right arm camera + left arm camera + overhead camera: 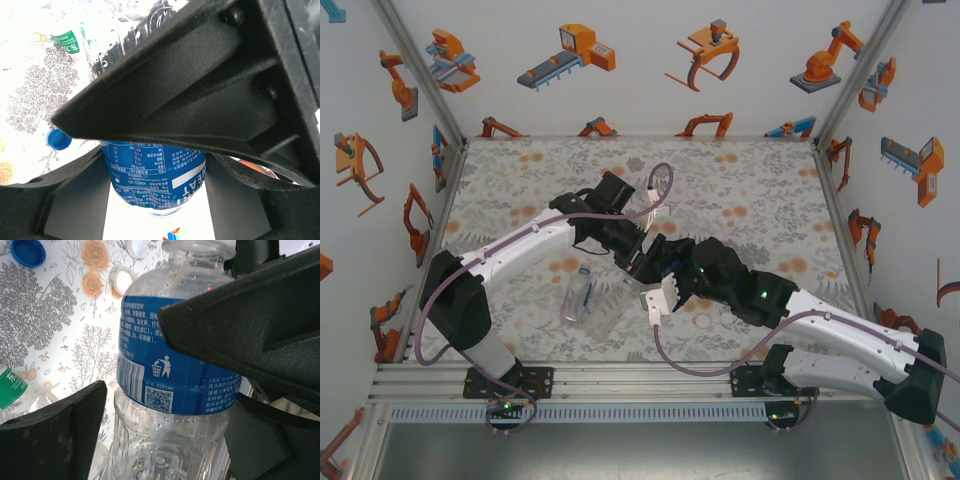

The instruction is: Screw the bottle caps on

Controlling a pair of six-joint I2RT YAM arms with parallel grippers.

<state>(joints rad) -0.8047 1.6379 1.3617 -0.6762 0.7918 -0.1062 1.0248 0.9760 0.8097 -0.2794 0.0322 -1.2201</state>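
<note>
The bottle with the blue label band (170, 365) is held off the table in my right gripper. My left gripper (165, 430) is closing on its clear ribbed body below the label. My right gripper (155, 200) is shut on the label band (155, 170), and its black finger (240, 335) crosses the label in the left wrist view. Two more clear bottles (578, 292) (607, 308) lie on the table to the left of the grippers (638, 258) (665, 280); one has a green label (10, 387). A blue cap (27, 251) and two white caps (136, 247) (120, 280) lie loose on the table.
The floral table mat (750, 190) is bare at the back and right. Printed walls and metal posts (425, 85) close in the sides. Purple cables (660, 185) loop over the arms near the middle.
</note>
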